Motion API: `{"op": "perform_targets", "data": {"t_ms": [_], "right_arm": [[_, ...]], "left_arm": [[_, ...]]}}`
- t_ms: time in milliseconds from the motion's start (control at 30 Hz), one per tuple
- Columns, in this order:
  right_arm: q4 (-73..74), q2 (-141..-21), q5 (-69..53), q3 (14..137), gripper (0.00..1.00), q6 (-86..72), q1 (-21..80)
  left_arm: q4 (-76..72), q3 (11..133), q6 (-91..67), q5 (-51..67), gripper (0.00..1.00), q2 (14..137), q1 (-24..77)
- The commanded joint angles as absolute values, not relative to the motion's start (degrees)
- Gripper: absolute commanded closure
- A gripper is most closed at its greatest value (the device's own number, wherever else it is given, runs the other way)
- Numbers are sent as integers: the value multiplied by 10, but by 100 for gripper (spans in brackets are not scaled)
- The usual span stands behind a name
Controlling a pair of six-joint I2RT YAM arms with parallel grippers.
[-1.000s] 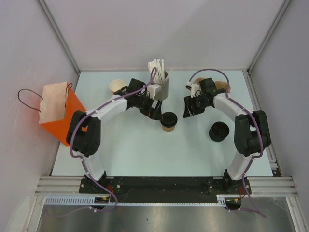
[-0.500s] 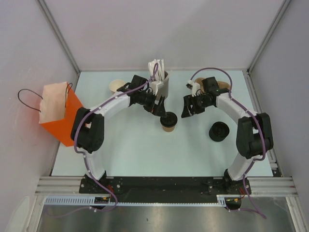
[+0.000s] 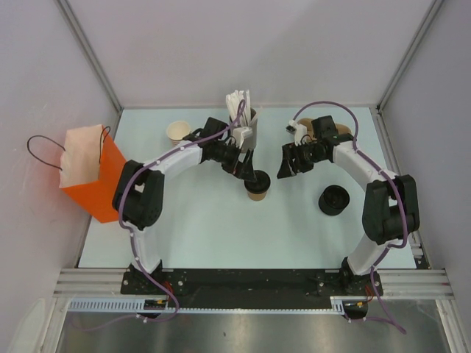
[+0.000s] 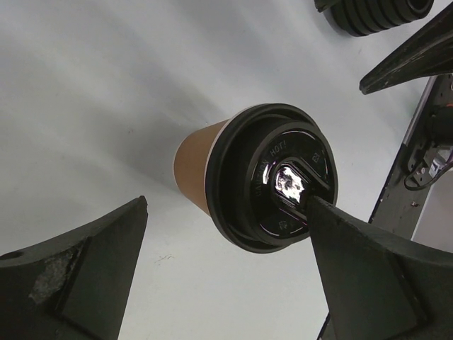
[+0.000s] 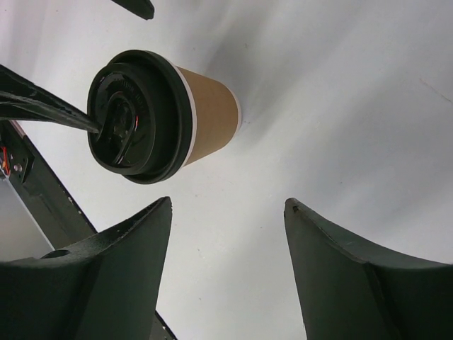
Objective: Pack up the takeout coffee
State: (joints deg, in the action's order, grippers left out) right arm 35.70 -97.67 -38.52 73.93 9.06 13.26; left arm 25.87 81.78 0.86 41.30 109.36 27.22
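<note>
Item: takeout coffee cup (image 3: pixel 257 188), tan paper, black lid (image 4: pixel 272 185) seated on it. It stands upright near the middle of the table (image 3: pixel 206 228), held by nothing. Destination, by my reading: the orange paper bag (image 3: pixel 92 173), standing open at the table's left edge, well apart from the cup. Left gripper (image 3: pixel 243 168): jaws spread wide, poised just beside the cup with a finger to either side in its wrist view; whether it touches cannot be told. Right gripper (image 3: pixel 285 168): jaws apart with nothing between them, near the cup on its other side. Also present: a stack of black lids (image 3: pixel 333 200) and a grey holder of white sticks (image 3: pixel 244 126). Status, as judged: lidding done, packing not begun. Still to do: grasp the cup, carry it left, lower it into the bag.
</note>
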Motion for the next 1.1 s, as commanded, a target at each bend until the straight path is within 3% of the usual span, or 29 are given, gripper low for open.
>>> {"op": "perform_targets", "data": {"t_ms": [0, 300, 700, 1067], "right_arm": [[357, -953, -403, 742, 31, 101, 130], [362, -954, -410, 741, 32, 106, 130], [365, -954, -452, 742, 33, 110, 134], [311, -990, -500, 741, 32, 39, 137]], "left_arm": [[249, 829, 4, 440, 2, 1111, 276], [251, 843, 4, 446, 9, 1133, 276], [259, 842, 4, 454, 33, 1150, 276], [268, 838, 5, 447, 46, 1164, 276]]}}
